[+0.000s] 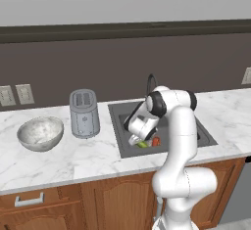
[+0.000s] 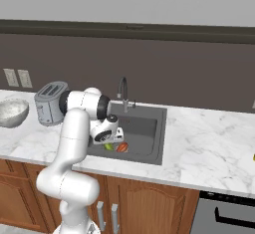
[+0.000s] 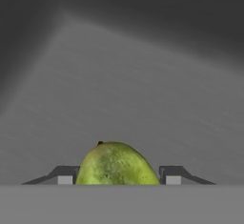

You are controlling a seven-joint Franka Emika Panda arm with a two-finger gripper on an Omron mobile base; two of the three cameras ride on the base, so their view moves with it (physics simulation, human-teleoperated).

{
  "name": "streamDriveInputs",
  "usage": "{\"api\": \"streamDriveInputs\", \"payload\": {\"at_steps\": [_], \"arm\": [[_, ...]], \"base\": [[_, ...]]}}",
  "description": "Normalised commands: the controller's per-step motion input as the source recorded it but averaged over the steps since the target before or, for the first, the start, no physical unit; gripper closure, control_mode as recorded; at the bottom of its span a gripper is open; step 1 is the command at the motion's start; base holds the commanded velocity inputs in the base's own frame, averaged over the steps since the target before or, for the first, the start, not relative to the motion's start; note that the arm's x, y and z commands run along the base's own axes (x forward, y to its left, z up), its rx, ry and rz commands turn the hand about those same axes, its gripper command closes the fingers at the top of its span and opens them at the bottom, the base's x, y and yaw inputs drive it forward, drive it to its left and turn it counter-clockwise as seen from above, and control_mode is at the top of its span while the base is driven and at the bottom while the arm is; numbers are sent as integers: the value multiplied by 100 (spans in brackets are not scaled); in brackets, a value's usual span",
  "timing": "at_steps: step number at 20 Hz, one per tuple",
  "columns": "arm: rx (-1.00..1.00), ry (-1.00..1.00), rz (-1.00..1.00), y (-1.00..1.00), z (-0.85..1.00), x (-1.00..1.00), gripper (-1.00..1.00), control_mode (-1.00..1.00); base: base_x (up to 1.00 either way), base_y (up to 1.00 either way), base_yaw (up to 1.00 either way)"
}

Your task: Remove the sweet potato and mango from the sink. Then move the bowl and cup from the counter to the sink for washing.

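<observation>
Here, left base view: the gripper (image 1: 138, 140) is down inside the sink (image 1: 206, 135), near its front wall, reached in from above. Just under the hand a sliver of the green mango (image 1: 142, 144) shows, and the orange-red sweet potato (image 1: 156, 141) lies just beside it, on the side away from the toaster (image 1: 84, 113). The bowl (image 1: 40, 133) sits on the counter (image 1: 98, 158) well apart from the sink, beyond the toaster.

Right base view: same arrangement from the other side. The mango (image 2: 108, 147) and sweet potato (image 2: 122, 147) lie side by side on the sink floor by the front wall of the sink (image 2: 160, 138), the gripper (image 2: 110, 139) directly over the mango. The faucet (image 2: 123, 93) stands at the sink's back rim.

Hand view: the mango (image 3: 116, 166) sits squarely between the two fingertips (image 3: 65, 175), one at each flank. The jaws look closed onto it, about mango-width apart; actual contact is hidden at the frame's bottom edge.

Handling judgement: the mango is probably light and firm, but its skin is smooth and rounded, so it could squirt out of a narrow pinch. Holding across the widest middle, as now, seems best. The neighbouring sweet potato risks a nudge on lifting.
</observation>
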Motion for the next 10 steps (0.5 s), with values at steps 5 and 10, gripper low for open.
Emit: {"api": "streamDriveInputs", "payload": {"at_steps": [5,10], "arm": [[-5,-2,0,0,7,-2,100,-100],[-1,0,0,0,12,-2,100,-100]], "base": [[0,0,0],[0,0,0]]}}
